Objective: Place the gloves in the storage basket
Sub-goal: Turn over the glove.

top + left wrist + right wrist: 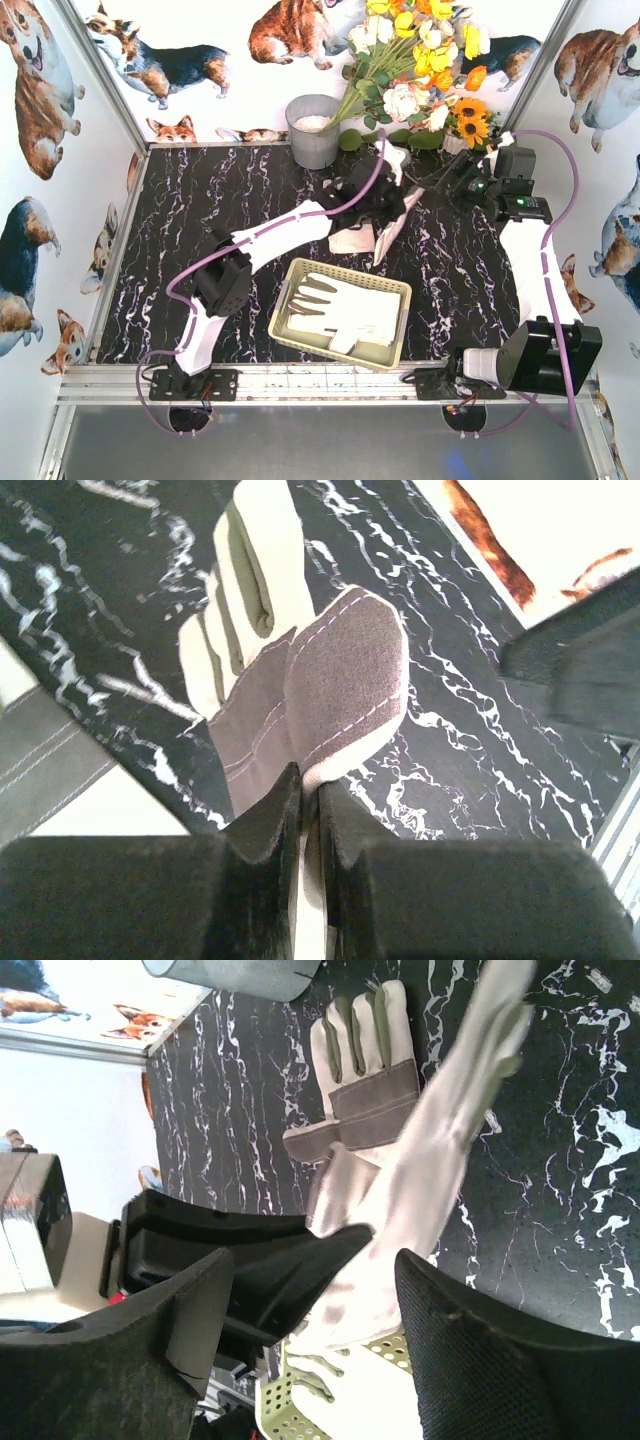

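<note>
Nearest the arm bases, the storage basket (282, 302) sits on the bench (200, 200) with gloves (345, 305) lying flat inside it. Just beyond its far rim, the left jaws are pinched tight on the edge of one glove (345, 670), which hangs limp from them over the bench. Another glove (360, 1060) lies flat on the dark marble beside it. The right jaws stand wide apart on either side of the hanging glove and grip nothing. Farther back are a grey bucket (313, 130) and a bunch of flowers (420, 50).

The pinch is only on a thin edge, so the floppy fabric may slip out on the way to the basket. The dangling end could catch on the right jaws flanking it. It could also snag the basket rim and drape over the side instead of landing inside. The two arms are close together, so a hasty swing may knock them.

No brand, label or writing can be read; the walls carry only corgi pictures.
</note>
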Tool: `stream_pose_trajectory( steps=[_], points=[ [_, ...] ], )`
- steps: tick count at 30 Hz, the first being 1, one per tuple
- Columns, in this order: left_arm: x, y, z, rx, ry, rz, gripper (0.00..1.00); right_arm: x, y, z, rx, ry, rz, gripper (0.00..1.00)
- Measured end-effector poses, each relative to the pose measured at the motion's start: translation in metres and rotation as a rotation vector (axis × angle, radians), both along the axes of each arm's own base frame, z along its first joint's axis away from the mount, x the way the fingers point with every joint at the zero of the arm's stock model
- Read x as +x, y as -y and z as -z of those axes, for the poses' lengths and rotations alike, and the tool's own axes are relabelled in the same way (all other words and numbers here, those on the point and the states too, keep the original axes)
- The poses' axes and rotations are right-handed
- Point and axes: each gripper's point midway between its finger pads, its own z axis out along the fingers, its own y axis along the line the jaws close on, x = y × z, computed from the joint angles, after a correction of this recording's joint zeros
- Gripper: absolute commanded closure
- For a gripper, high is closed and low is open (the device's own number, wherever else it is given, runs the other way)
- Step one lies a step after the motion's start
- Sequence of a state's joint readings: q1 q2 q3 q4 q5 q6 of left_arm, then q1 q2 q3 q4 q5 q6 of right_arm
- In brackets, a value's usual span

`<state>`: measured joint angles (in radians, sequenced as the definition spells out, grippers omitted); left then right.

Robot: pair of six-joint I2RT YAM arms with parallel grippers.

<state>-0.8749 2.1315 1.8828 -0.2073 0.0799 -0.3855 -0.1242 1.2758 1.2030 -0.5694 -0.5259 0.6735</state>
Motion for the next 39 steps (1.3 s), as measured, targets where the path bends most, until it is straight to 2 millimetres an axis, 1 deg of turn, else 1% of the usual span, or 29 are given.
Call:
stream_pose_trajectory(
  steps=[4,7,13,15,17,19,24,29,34,39],
  points=[
    [0.012,-0.024,-0.004,-0.041,-0.073,-0.132,1.0,0.001,-0.002,-0.001,0.016,0.009,-0.005,0.23],
    [0.025,-0.047,-0.015,-0.11,-0.13,-0.251,1.0,0.001,-0.003,-0.001,0.021,0.024,-0.009,0.19],
    [0.052,-0.093,-0.049,-0.332,-0.218,-0.475,1.0,0.003,-0.01,0.0,0.093,0.029,-0.006,0.16],
    [0.058,-0.105,-0.064,-0.422,-0.238,-0.537,1.0,0.004,-0.013,0.0,0.135,0.029,-0.005,0.14],
    [0.06,-0.112,-0.079,-0.512,-0.254,-0.581,1.0,0.005,-0.017,-0.001,0.187,0.026,0.002,0.13],
    [0.059,-0.115,-0.094,-0.599,-0.272,-0.607,1.0,0.008,-0.021,-0.004,0.245,0.035,0.008,0.12],
    [0.063,-0.114,-0.127,-0.786,-0.302,-0.629,1.0,0.016,-0.033,-0.016,0.398,0.036,0.014,0.12],
    [0.067,-0.115,-0.144,-0.908,-0.327,-0.645,1.0,0.023,-0.05,-0.035,0.54,0.035,0.0,0.12],
    [0.07,-0.117,-0.161,-0.996,-0.329,-0.645,1.0,0.022,-0.067,-0.037,0.658,-0.022,0.001,0.12],
    [0.071,-0.117,-0.171,-1.042,-0.327,-0.639,1.0,0.02,-0.081,-0.038,0.745,-0.068,-0.001,0.12]
  ],
)
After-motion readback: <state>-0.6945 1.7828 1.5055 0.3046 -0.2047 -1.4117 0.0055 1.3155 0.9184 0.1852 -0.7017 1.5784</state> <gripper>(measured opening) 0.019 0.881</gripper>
